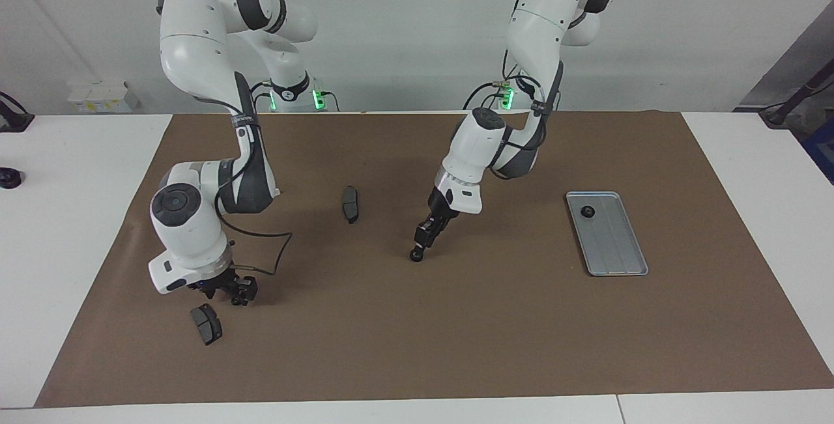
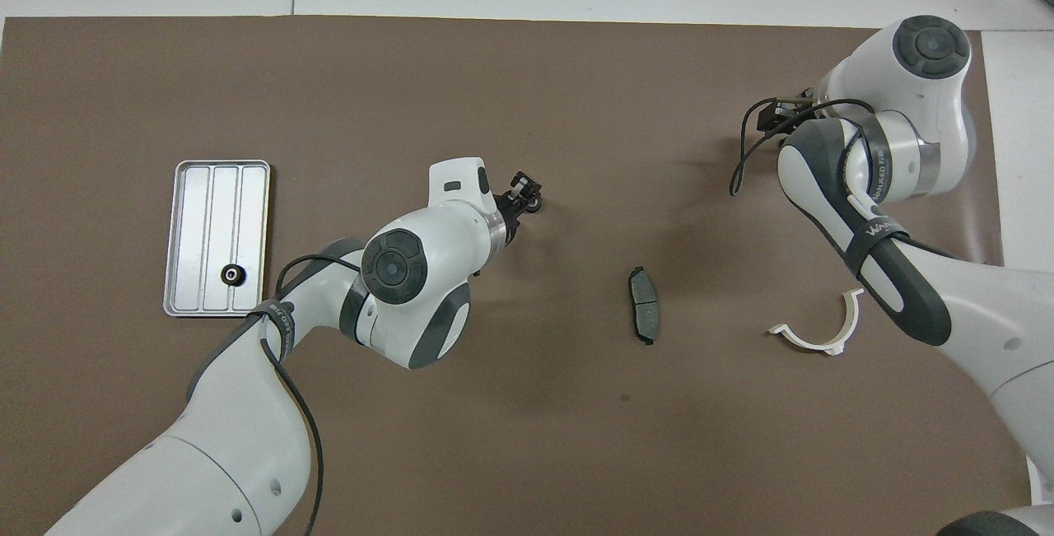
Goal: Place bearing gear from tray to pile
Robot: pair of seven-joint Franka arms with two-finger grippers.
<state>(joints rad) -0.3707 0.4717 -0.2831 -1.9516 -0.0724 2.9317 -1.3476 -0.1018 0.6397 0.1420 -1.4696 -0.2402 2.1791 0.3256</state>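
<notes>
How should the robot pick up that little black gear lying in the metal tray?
Judging by its pose, from straight above. The gear lies flat in the tray, near the end closest to the robots, so its round toothed edge is the part to pinch, one finger on each side. The tray's raised rim would likely block a sideways approach.
</notes>
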